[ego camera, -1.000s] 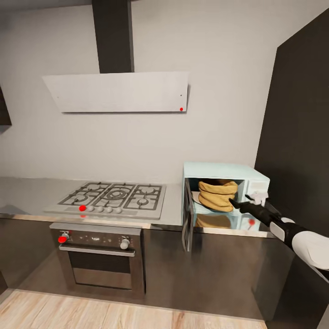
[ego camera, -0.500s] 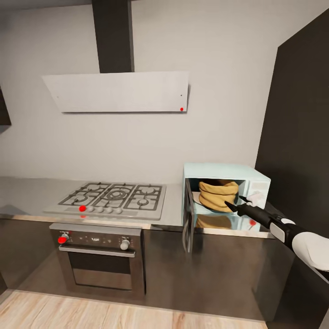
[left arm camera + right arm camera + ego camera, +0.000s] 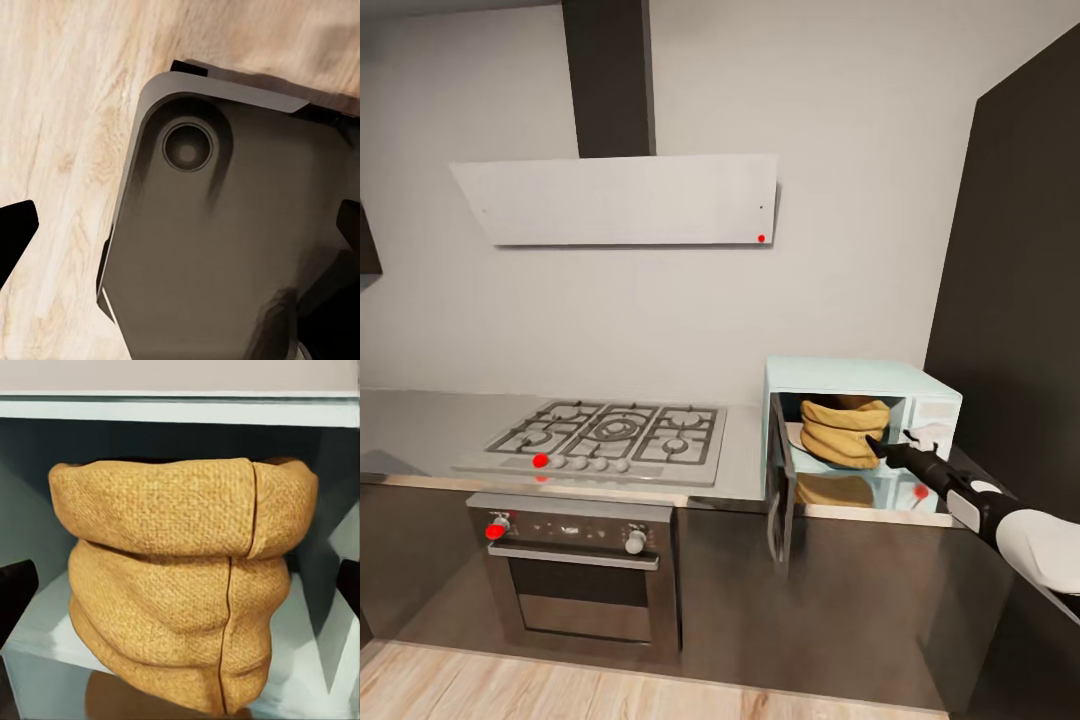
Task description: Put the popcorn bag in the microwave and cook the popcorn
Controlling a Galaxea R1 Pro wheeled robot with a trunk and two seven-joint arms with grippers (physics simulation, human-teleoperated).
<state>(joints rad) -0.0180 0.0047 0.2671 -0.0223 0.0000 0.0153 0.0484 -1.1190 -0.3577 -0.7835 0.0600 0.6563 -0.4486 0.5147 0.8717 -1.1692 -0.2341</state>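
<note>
A: The popcorn bag is seen standing inside the microwave, its door swung open. Placement step judged finished.

B: Right gripper, spread wide and empty, is noted just before the bag. Left gripper likewise open, holding nothing. Next: door to be shut, heating started.

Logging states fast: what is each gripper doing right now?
Left gripper: open, holding nothing.
Right gripper: open, empty, facing the popcorn bag in the microwave.
</note>
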